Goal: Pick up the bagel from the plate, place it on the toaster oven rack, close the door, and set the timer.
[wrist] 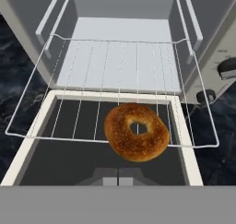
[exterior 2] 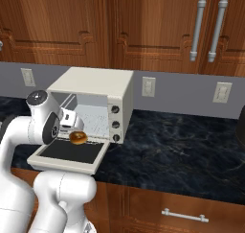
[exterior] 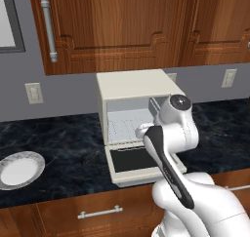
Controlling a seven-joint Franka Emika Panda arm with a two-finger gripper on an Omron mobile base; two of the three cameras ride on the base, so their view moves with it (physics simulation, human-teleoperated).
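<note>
Toaster oven (exterior 2: 93,102): your landmark, cavity exposed for loading.
Door (exterior 2: 69,154): dropped flat before it, clearing access.
Toaster oven rack (wrist: 115,89): drawn out over the door.
Bagel (wrist: 136,132): on the rack's front edge, free of your closed gripper (exterior 2: 72,129).

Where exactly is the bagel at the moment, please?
The bagel sits at the front edge of the toaster oven rack, above the door, which hangs open.
</note>
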